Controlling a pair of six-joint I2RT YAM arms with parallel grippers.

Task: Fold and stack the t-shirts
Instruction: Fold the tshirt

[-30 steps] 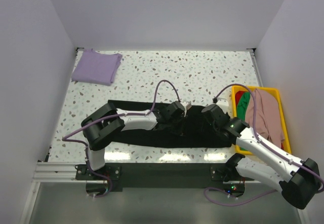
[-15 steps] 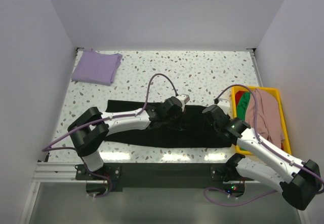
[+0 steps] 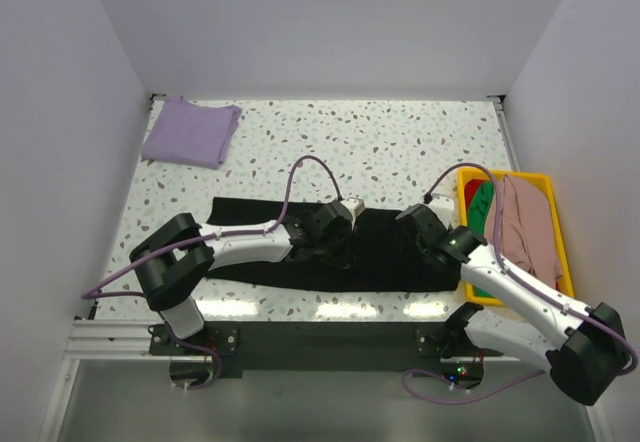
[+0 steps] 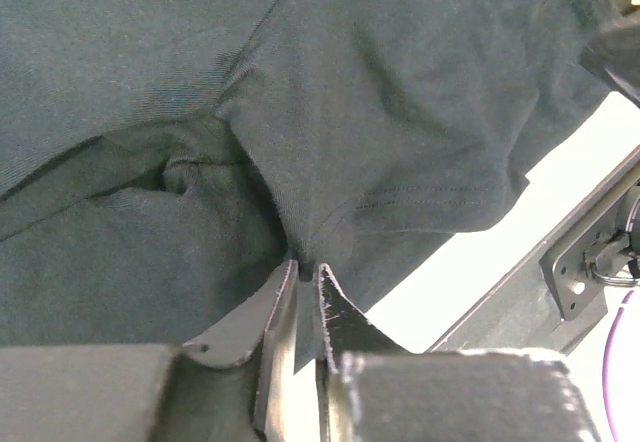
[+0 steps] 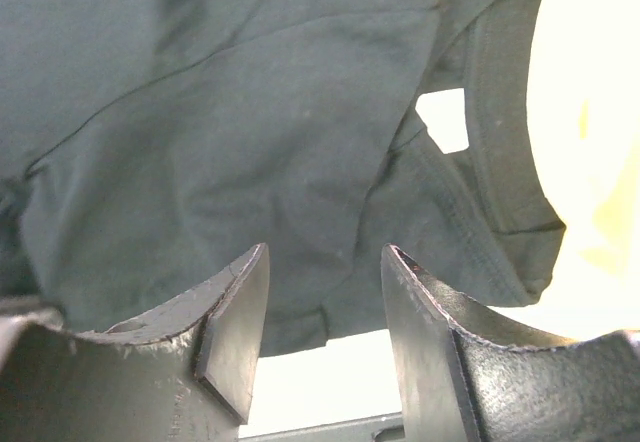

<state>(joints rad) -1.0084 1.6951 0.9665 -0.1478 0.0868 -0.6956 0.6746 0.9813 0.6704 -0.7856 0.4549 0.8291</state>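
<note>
Left hand (image 4: 305,267) clamps a thin pinch of black shirt (image 4: 380,112), right hand (image 5: 325,262) gapes at three o'clock; any tug could slip it.

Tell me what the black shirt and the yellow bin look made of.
The black shirt looks like soft matte knit cloth, probably cotton jersey: it creases and shows stitched hems. The yellow bin seems to be rigid moulded plastic, smooth, with a straight thin rim and even colour.
</note>
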